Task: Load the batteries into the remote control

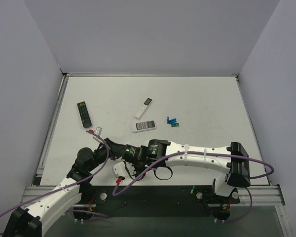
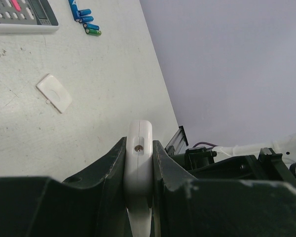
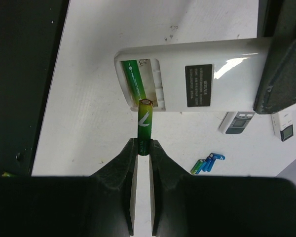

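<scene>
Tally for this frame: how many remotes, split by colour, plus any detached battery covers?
Black remote: 1
White remotes: 3 (slim remote, grey-screen remote, held remote in the left claw)
Battery cover: 1
Total: 5

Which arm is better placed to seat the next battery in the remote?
Right. The right fingers pinch a green battery with its tip at the open bay of the remote control; the left fingers clamp that remote.
</scene>
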Tool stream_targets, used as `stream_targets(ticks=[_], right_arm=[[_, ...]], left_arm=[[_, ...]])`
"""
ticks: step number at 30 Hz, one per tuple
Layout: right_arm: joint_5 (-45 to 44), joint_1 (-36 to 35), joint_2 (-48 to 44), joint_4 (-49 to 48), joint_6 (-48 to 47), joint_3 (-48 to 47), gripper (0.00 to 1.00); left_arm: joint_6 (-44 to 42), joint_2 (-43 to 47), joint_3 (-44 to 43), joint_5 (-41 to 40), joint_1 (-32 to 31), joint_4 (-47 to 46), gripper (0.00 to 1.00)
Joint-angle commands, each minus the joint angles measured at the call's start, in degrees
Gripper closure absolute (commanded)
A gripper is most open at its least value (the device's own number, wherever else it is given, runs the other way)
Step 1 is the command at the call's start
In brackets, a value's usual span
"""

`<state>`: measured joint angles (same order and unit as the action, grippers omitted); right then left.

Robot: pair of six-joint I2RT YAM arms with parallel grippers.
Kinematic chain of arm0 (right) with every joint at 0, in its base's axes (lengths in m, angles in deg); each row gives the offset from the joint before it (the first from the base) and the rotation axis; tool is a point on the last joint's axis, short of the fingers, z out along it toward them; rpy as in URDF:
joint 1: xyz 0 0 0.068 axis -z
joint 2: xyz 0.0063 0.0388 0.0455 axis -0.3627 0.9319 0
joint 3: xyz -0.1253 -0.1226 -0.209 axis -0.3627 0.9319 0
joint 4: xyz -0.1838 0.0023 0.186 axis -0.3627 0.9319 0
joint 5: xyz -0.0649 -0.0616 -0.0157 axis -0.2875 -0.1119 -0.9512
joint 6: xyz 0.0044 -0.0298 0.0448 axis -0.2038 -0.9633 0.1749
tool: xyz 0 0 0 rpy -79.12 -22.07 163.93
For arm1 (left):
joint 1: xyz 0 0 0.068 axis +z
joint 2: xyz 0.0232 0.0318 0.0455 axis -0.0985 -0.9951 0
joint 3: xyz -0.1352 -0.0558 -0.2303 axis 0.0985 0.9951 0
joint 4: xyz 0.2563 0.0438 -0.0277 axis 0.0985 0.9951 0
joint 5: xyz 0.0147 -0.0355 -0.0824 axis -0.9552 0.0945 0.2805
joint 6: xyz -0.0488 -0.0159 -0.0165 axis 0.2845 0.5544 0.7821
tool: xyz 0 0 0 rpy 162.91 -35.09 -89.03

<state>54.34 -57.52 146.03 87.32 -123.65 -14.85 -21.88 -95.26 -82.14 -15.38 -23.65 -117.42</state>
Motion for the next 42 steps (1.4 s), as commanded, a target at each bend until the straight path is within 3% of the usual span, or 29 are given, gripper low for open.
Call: stream_targets(ticks=[1, 31, 42], right_arm=[[-0.72, -0.58, 1.69, 2.90, -0.97, -2.35, 1.00], [0.69, -2.43, 6.44, 2.99, -2.82, -4.99, 0.99], [-3.00, -2.52, 7.14, 3.08, -1.59, -4.29, 1.00]], left_arm=[[0.61, 0.24, -2.08, 1.13, -0.32, -5.27, 1.00], [1.32, -0.98, -2.52, 1.48, -0.94, -8.00, 1.00], [1.32, -0.72, -2.35, 1.04, -1.02, -7.82, 1.00]])
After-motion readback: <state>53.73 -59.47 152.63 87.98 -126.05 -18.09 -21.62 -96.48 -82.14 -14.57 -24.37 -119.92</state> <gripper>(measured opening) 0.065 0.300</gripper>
